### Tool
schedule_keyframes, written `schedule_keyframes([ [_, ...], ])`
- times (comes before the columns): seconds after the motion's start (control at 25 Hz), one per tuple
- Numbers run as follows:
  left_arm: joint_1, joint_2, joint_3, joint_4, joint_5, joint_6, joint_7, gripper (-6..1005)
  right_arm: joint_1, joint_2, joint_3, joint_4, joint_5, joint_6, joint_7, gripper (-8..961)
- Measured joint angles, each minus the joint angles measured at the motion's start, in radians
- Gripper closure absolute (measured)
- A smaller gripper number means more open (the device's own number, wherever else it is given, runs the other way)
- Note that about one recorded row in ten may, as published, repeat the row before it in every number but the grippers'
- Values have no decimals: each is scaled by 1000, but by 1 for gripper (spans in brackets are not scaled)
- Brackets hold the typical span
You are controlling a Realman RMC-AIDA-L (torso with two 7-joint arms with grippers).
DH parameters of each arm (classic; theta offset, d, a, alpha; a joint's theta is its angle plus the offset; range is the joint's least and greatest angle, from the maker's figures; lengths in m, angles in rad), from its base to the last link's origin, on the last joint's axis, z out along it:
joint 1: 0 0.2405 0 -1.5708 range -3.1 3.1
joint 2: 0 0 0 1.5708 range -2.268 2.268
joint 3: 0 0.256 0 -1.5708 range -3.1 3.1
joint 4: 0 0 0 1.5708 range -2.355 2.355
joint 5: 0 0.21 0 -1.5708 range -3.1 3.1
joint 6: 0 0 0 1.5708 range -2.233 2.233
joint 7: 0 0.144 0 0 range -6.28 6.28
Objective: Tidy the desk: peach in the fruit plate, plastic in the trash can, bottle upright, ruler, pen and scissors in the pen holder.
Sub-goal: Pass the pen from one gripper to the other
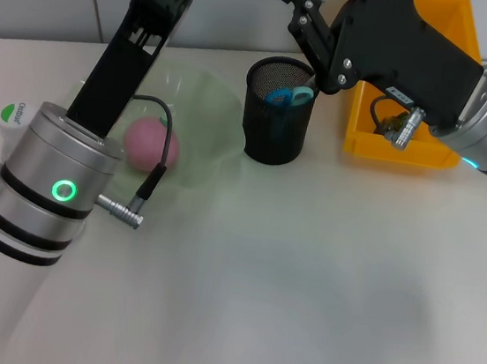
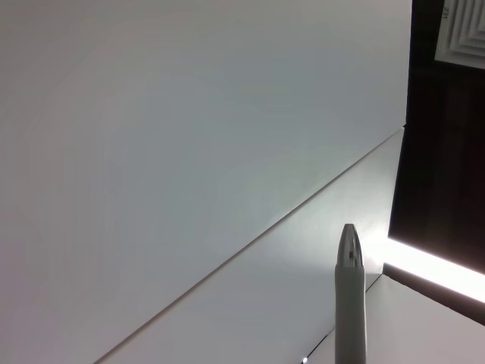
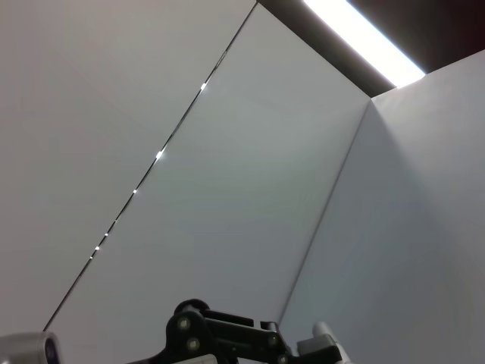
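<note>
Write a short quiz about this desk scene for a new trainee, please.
1. True or false: the peach lies inside the fruit plate.
2. Which container holds the scissors? A) the trash can B) the pen holder C) the fruit plate
3. Fill in: the left wrist view shows a slim ____ pointing up toward the ceiling.

Key: 1 true. 2 B: blue handles show in the black mesh cup. 3 pen.
</note>
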Motion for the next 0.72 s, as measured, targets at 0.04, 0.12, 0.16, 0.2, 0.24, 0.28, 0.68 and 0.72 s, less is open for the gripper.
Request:
schedule_keyframes([
  [0.04,0,0,0,0,-1,0,-2,872,0,0,0,0,0,0,0,827],
  [0.12,3,0,0,0,0,0,-4,872,-1,0,-1,0,0,0,0,827],
  [0.16,6,0,1,0,0,-1,-5,872,-1,0,-1,0,0,0,0,827],
  [0.2,8,0,1,0,-1,-1,-5,872,-1,0,-2,0,0,0,-1,827],
  [0.24,9,0,1,0,-1,-1,-5,857,-2,0,-2,0,0,-1,-1,827],
  [0.28,10,0,0,-1,-3,-1,-5,842,-2,0,-2,0,0,-1,-1,827],
  [0.68,12,0,-5,-1,-3,-1,-6,628,-3,0,1,-2,2,-1,-1,828],
  [0.72,12,0,-5,-1,-3,-1,-6,548,-3,0,2,-2,3,-1,-1,828],
])
